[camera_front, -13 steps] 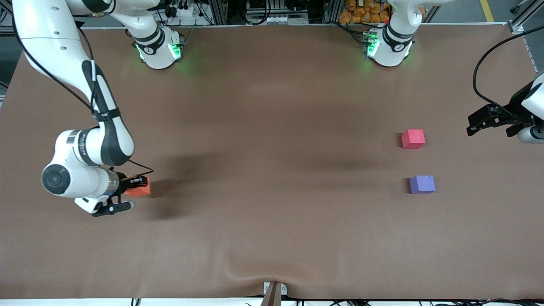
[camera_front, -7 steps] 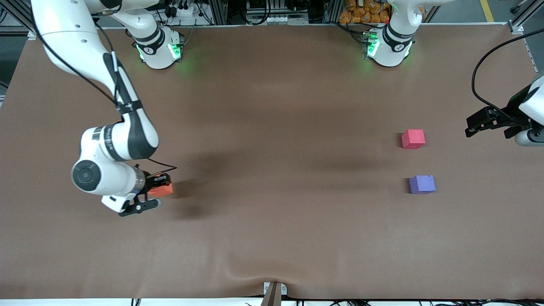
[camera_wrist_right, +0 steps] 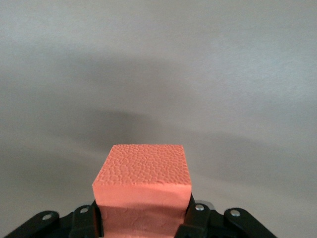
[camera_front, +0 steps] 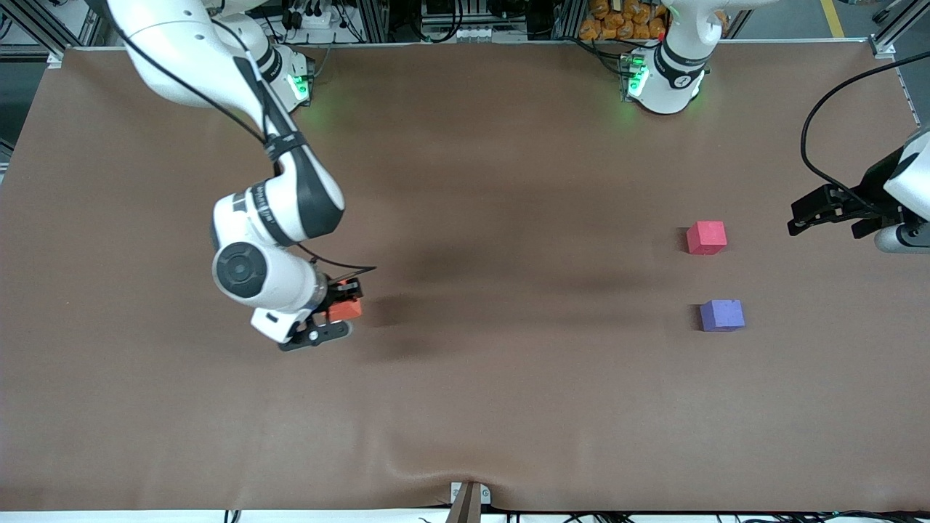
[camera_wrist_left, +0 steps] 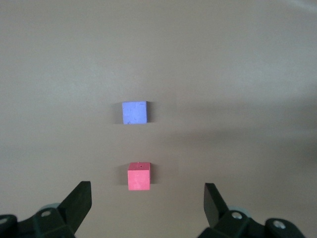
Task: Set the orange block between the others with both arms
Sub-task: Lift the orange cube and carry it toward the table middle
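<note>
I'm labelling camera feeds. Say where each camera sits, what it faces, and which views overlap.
Front: high across the table, facing both arms; right gripper holds the orange block.
Left wrist: on the left arm, over the red cube and purple cube; open left gripper shows.
Right wrist: shows gripper and block.
Front and left wrist share both cubes.

A brown worktop (camera_front: 508,399) fills the scene; at six o'clock a small metal bracket (camera_front: 468,499) sits on its wrinkled edge. Orange items (camera_front: 617,22) crowd twelve o'clock.

No legible text, labels, brands, numbers or signs anywhere. Small dark marking on right arm (camera_front: 270,211) wrist band too small to read.
</note>
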`<state>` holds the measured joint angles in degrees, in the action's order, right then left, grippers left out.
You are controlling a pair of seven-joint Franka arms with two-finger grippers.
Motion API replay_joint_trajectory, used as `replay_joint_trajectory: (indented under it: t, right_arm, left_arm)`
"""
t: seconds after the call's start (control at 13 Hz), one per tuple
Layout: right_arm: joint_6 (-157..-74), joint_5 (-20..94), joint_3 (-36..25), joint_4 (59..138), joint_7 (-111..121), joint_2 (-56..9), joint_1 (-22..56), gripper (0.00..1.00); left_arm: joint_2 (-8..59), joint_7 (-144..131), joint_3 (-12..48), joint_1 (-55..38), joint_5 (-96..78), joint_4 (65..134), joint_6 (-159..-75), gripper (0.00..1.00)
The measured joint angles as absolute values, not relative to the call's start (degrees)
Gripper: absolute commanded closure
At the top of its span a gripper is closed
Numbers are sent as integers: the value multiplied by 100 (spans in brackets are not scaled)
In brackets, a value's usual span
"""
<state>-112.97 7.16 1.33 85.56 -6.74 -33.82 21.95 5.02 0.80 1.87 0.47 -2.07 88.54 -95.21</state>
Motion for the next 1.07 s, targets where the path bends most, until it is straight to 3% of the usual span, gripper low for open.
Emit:
replay_joint_trajectory:
  t: [0.54,1.07]
  right_arm:
    - [-11394,767,145,8494,-1838,-3564,2949,100]
    - [-12141,767,145,8294,-2843,-4040,3755,100]
  left_arm:
    - [504,80,186,119,-232,8854,-9443,0]
    - [539,85,186,121,-239,8857,-9432,0]
